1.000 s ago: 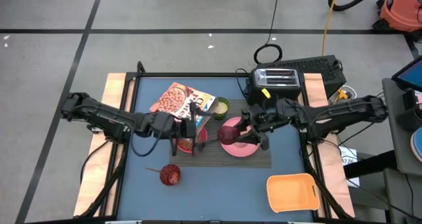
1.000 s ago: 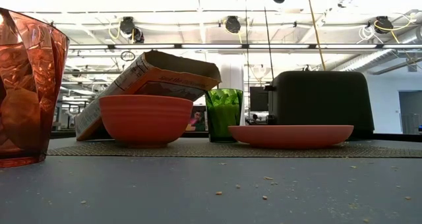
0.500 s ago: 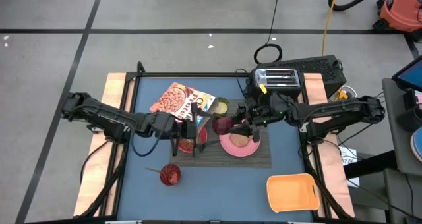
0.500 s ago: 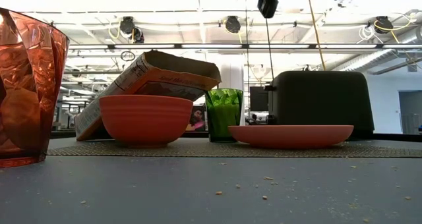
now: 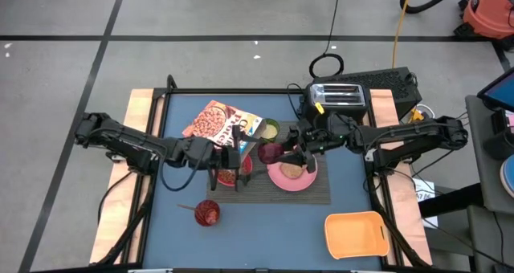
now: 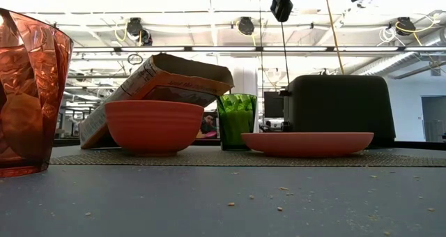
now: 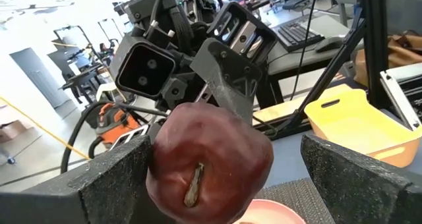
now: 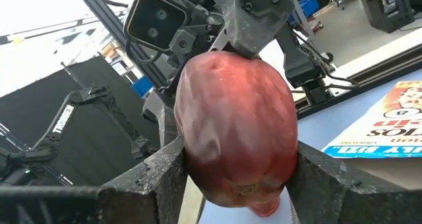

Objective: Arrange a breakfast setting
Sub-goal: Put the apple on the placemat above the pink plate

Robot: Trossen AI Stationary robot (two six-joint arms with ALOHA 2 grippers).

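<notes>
**Listener:** What is around you?

**Me:** Grey concrete floor surrounds my blue worktop (image 5: 265, 225), which has wooden side rails. On it lies a dark striped placemat (image 5: 321, 193). From table height, a bright workshop with ceiling lights shows behind everything.

**Listener:** Where are your 2 tools?

**Me:** My right tool (image 8: 237, 178) hangs above the placemat's middle, between the bowl and the plate. Its fingers (image 8: 148, 184) pinch a small red apple (image 8: 237, 122) from both sides, clear of the worktop. My left tool (image 7: 221, 178) faces it from close by, its fingers (image 7: 109, 184) spread wide on either side of the same apple without touching it.

**Listener:** And the other breakfast things?

**Me:** The pink-red bowl (image 6: 153, 127) sits on the placemat's left part. The larger pink plate (image 6: 306, 143) sits on its right part, with a brown toast slice (image 5: 292, 173) lying on it. The Cheerios cereal box (image 5: 221, 122) lies tilted behind the bowl. A green cup (image 6: 237, 120) stands between the bowl and the plate, farther back.

**Listener:** Anything off the placemat?

**Me:** A black toaster (image 5: 337, 96) stands at the far right of the worktop. An orange tray (image 5: 357, 233) lies at the near right corner. A red tumbler (image 5: 207, 213) stands near the front left, just beside the placemat's corner.
</notes>
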